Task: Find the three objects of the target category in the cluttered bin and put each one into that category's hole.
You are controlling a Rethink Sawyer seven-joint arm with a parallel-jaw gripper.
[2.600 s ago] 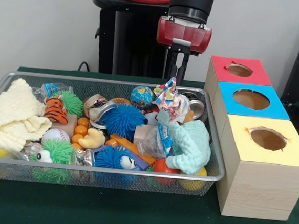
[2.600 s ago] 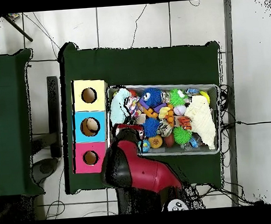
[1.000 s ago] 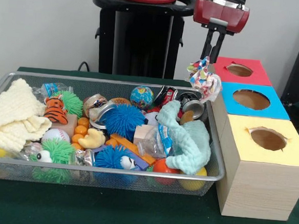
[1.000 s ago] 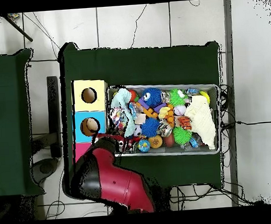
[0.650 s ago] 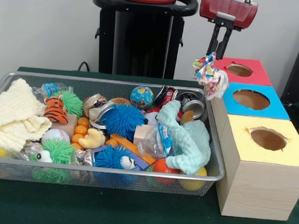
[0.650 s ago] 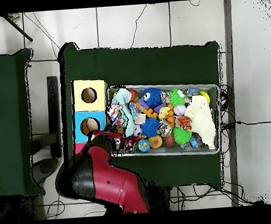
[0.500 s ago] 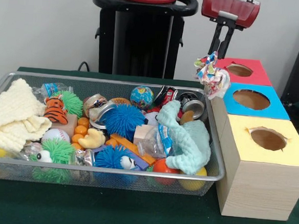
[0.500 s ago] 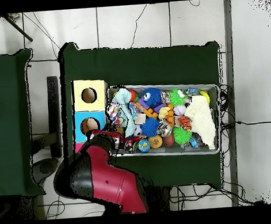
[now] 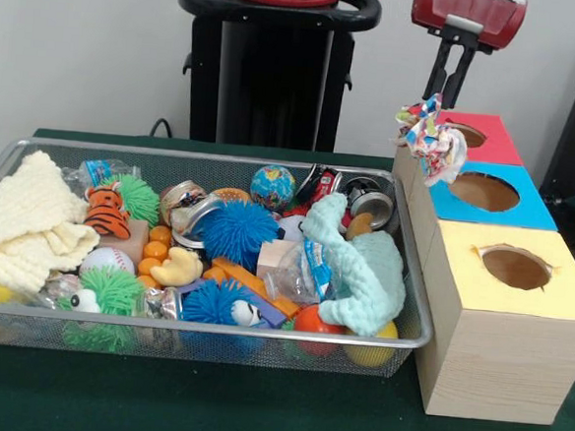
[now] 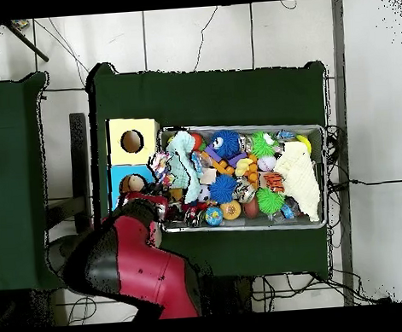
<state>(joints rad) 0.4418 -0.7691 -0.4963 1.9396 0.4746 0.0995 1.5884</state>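
My gripper (image 9: 447, 96) is shut on a multicoloured patterned cloth (image 9: 432, 139) that hangs in the air over the near edge of the red box (image 9: 490, 139) and the blue box (image 9: 484, 193). In the overhead view the cloth (image 10: 159, 165) shows beside the blue box's hole (image 10: 135, 183), with the red arm (image 10: 130, 263) covering the red box. The yellow box (image 9: 517, 267) (image 10: 132, 142) stands at the row's other end. The wire bin (image 9: 210, 341) (image 10: 315, 131) holds a mint cloth (image 9: 363, 265), a cream cloth (image 9: 31, 219), spiky balls and other toys.
The three boxes stand in a row right against the bin's side, on the green table cover (image 9: 254, 410). The robot's black pedestal (image 9: 268, 66) rises behind the bin. A second green table (image 10: 13, 177) stands apart in the overhead view.
The gripper lifted the patterned cloth out of the bin and carried it sideways toward the boxes; it now hangs at the red and blue boxes instead of over the bin's corner.
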